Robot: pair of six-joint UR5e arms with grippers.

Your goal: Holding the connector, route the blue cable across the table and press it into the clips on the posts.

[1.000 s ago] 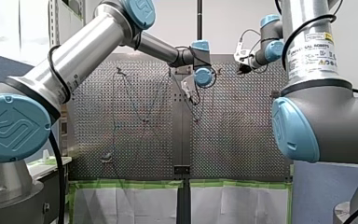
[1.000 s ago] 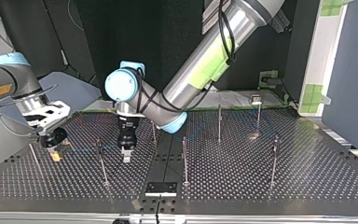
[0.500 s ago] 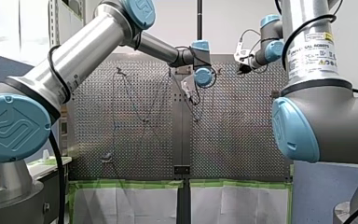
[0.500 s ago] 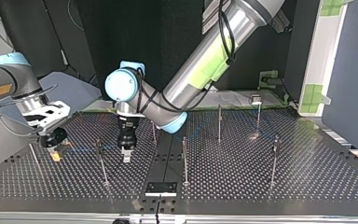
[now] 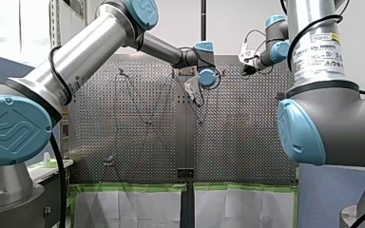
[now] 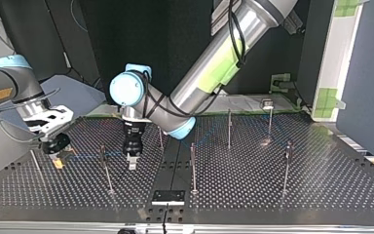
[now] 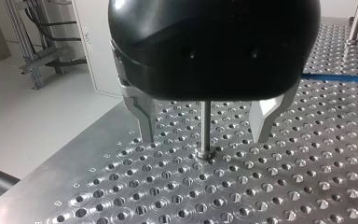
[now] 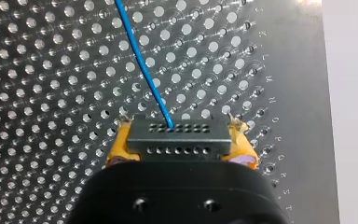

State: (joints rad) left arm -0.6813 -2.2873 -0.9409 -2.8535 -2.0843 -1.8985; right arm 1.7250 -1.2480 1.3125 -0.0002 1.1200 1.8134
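In the right wrist view my right gripper (image 8: 180,123) has its yellow pads (image 8: 119,144) shut on a black connector (image 8: 175,139). The blue cable (image 8: 140,58) runs from the connector away over the perforated table. At the top view's left the same gripper (image 6: 54,152) holds the connector low over the table, and the cable (image 6: 90,156) leads toward a post (image 6: 106,168). My left gripper (image 7: 204,138) stands open, its metal fingers (image 7: 144,116) on either side of a thin post (image 7: 206,126), not touching it. It shows in the top view (image 6: 132,163) near the middle.
Several thin posts stand on the table (image 6: 272,195), among them one in the middle (image 6: 193,168) and one at the top view's right (image 6: 286,165). A black plate (image 6: 168,197) sits at the near edge. The table edge (image 7: 74,154) lies beside my left gripper.
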